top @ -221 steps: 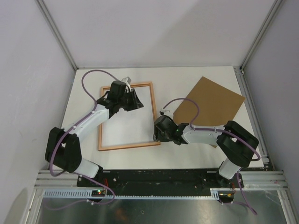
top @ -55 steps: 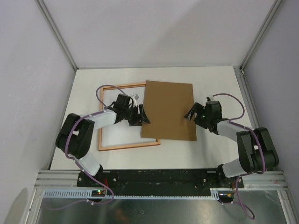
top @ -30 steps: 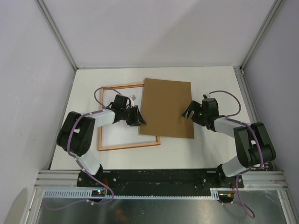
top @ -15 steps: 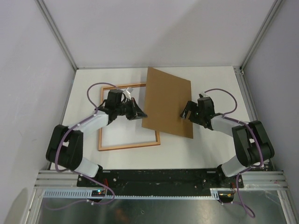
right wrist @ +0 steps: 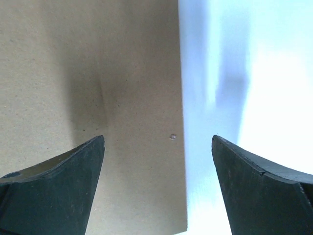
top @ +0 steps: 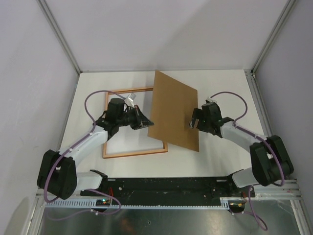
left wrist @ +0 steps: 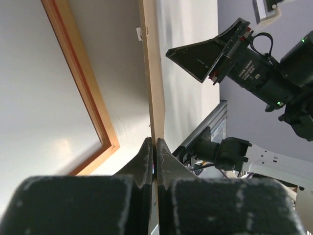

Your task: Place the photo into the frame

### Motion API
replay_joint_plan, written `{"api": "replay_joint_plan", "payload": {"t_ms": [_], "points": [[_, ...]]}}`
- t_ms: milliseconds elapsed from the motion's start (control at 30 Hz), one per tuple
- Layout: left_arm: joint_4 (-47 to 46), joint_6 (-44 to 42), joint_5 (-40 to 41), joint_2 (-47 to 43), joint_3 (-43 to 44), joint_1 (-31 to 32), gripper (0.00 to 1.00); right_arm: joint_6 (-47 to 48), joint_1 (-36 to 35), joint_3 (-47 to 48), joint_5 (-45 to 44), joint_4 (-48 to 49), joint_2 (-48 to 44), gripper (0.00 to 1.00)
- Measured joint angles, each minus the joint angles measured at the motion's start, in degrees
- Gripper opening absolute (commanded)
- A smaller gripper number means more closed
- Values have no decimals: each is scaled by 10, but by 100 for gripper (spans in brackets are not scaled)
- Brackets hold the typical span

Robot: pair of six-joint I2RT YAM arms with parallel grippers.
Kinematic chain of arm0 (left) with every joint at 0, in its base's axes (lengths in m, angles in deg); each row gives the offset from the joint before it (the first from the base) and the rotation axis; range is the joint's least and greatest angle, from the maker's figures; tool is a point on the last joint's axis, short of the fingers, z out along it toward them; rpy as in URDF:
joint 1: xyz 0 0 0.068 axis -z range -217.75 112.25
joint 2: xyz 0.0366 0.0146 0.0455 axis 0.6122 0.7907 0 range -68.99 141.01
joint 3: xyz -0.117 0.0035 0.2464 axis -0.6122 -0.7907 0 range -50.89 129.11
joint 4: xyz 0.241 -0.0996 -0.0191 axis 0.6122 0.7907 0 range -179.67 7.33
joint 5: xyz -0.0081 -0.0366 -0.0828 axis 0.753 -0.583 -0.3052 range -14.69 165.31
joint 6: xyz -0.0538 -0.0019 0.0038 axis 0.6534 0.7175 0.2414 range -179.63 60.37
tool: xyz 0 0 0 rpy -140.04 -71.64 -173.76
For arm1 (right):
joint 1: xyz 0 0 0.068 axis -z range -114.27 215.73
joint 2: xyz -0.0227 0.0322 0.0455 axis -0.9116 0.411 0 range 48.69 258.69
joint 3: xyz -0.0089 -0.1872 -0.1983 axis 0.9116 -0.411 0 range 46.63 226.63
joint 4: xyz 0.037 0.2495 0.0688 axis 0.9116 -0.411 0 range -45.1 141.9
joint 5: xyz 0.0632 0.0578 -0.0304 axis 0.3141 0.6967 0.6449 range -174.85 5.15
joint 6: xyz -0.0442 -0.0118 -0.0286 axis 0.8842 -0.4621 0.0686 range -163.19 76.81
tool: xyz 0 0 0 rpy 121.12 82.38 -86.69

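We note the left fingers (left wrist: 149, 152) pinching one edge of the tilted backing board (top: 173, 110). The right fingers (top: 193, 122) are wide beside its far edge. The frame (top: 132, 152) lies on the desk (top: 220, 88), its right side hidden by the board.

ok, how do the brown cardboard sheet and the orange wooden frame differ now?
The brown cardboard sheet is tilted up, one edge pinched in the shut left tool; the thin orange wooden frame lies flat on the white table, ungripped. The sheet is solid; the frame is a rim around a pale middle. Both are rectangular.
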Motion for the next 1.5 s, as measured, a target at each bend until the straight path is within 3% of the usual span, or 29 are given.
{"api": "replay_joint_plan", "payload": {"t_ms": [233,433,567,733,933,1333,1433,1500], "points": [[13,27,34,-25,0,26,0,23,-76,24,-125,-85,-122,96],[22,54,65,-30,0,49,0,72,-311,42,-282,-89,-213,96],[30,65,77,-31,9,57,0,127,-479,44,-400,-73,-195,97],[38,70,87,-31,29,66,0,199,-586,44,-514,-40,-107,98],[52,71,97,-32,41,74,0,274,-610,44,-598,12,-16,99],[69,76,109,-53,42,79,0,371,-567,21,-724,192,83,89],[73,77,110,-61,42,79,0,388,-563,8,-741,231,96,85],[78,80,110,-66,42,79,0,406,-558,-1,-751,269,96,75]]}}
